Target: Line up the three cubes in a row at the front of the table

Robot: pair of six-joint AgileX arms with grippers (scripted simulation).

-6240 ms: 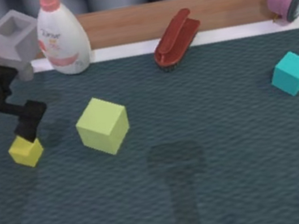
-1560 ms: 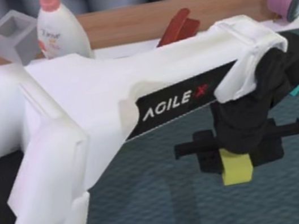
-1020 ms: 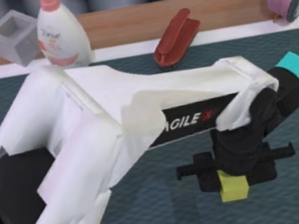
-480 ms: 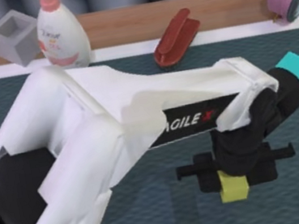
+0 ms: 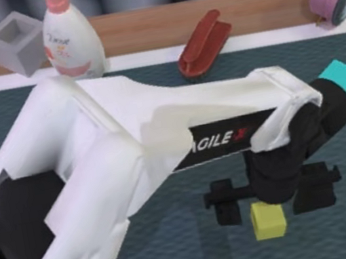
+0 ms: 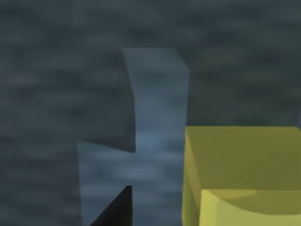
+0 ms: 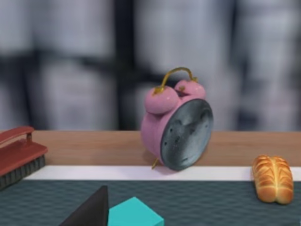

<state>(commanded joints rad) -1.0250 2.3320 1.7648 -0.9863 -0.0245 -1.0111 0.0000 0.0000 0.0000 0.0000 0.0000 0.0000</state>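
Nearest us, the small yellow cube (image 5: 268,220) sits on the table (image 5: 179,248), between our left gripper's (image 5: 273,194) parted fingers, ungripped. Our left arm (image 5: 131,156) hides the pale green cube. Farther right, the teal cube (image 5: 343,76) peeks out.

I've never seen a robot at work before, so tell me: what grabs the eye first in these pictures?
The big white left arm sweeps across most of the table from the top view's left. Its black left gripper hangs with jaws spread over a small bright yellow cube on the mat near the front. Along the far edge, a pink alarm clock stands at the right, with a teal cube in front of it.
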